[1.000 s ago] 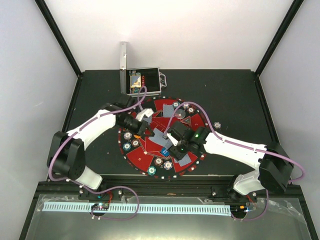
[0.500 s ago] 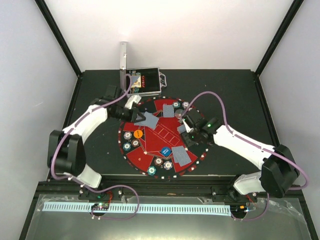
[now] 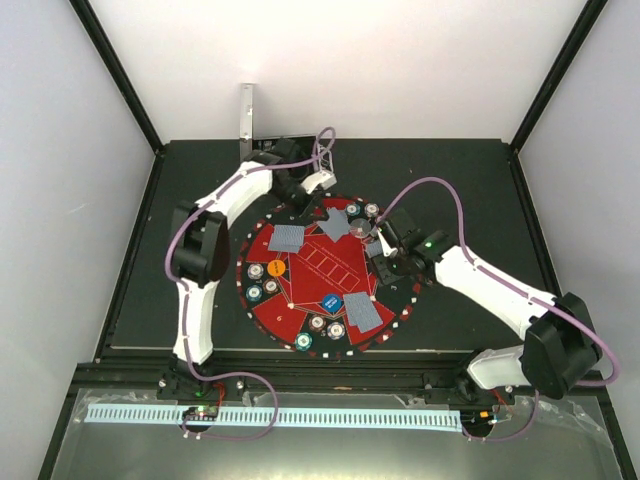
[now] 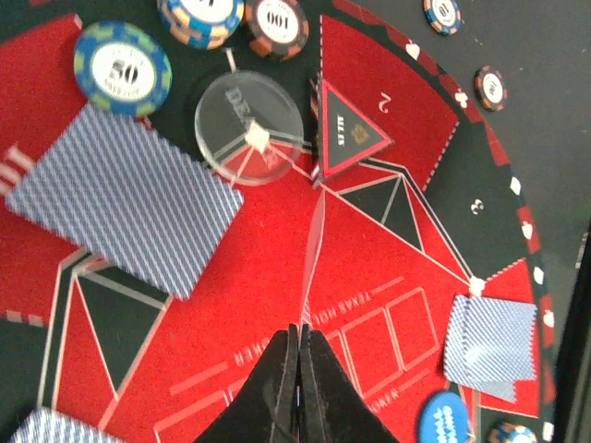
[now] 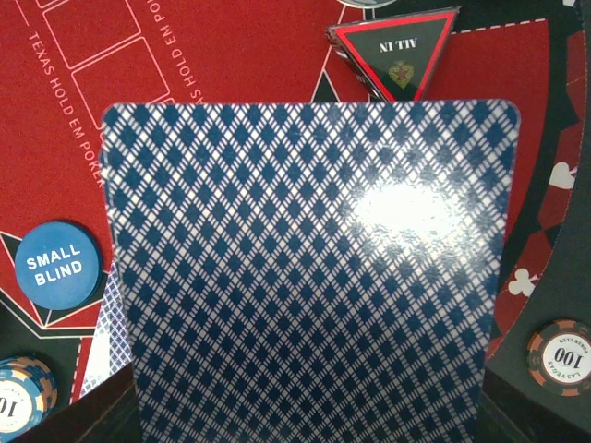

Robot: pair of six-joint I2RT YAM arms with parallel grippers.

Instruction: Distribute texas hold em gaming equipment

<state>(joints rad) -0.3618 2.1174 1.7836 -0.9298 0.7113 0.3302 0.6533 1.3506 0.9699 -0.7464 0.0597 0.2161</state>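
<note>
As the right gripper's point(image 3: 384, 258) card point(image 5: 309, 268) screens the mat point(image 5: 185, 55), chips point(image 5: 559, 355) flank it.

The card point(image 5: 309, 268) hides the right pincer's point(image 3: 385, 248) tips (and much mat point(image 5: 55, 111) behind).

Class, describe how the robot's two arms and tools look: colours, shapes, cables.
The left arm and right arm have rounded white links, black joints and looping purple cables. The left tool and right tool are black. A green light glows near the right wrist.
</note>
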